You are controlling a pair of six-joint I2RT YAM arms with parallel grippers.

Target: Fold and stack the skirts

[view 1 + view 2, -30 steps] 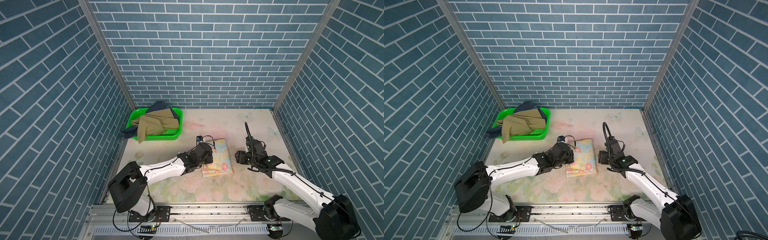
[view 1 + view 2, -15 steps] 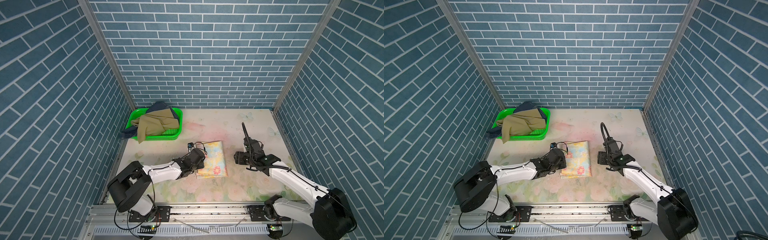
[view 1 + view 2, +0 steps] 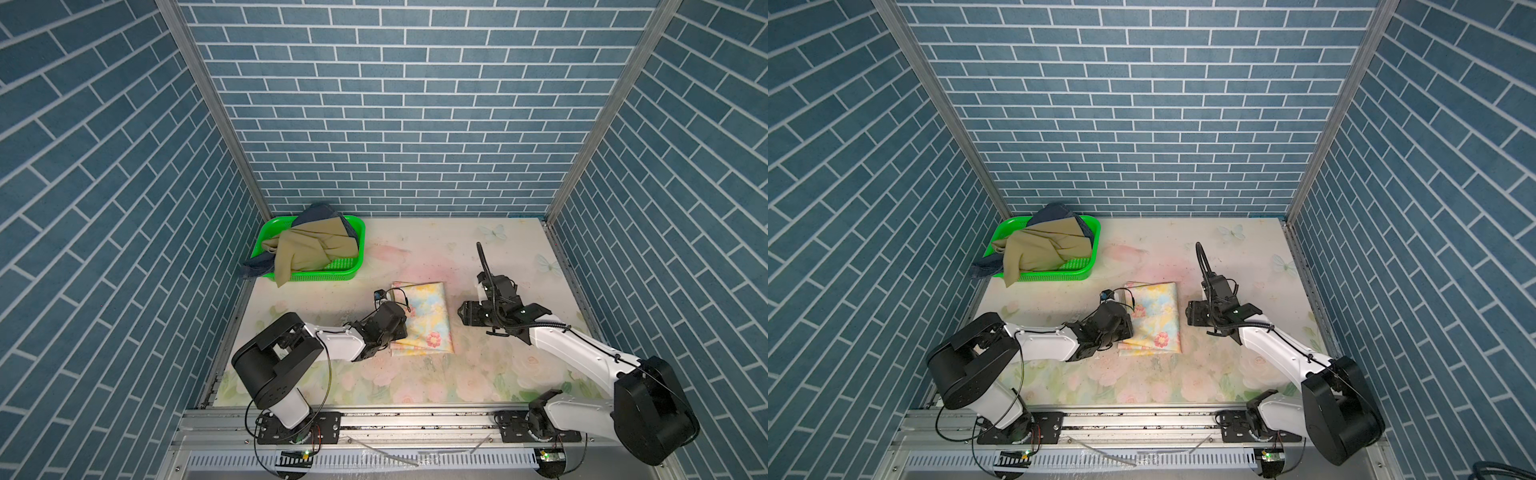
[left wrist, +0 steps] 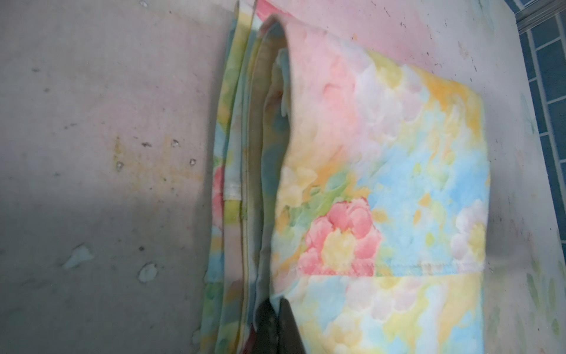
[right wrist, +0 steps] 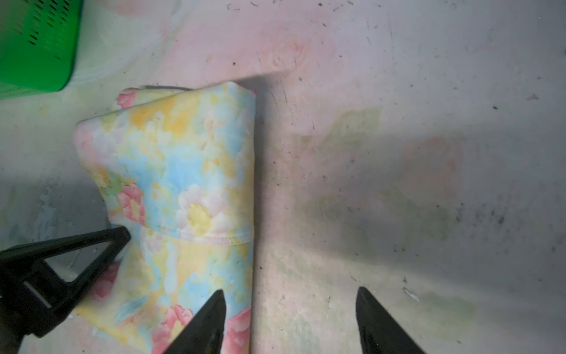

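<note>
Top view first: we've got the floral skirt [image 3: 428,316] folded at mid-table, long axis running up-down the frame. At the table's upper left sits the green basket [image 3: 328,275], with the khaki skirt [image 3: 316,249] draped over the denim skirt [image 3: 320,211].

Left wrist view: the left gripper [image 4: 275,306] is pinched tight on the floral skirt's edge.

Right wrist view: the right gripper [image 5: 289,291] gapes, holding nothing, with 1 finger over the cloth.

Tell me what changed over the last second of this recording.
The left gripper, jaws shut on the edge of the floral skirt, pulled back toward its base. It dragged the skirt slightly leftward and squared it up. The right gripper, jaws open, edged left toward it. The olive skirt and denim skirt in the green basket stayed put.
</note>
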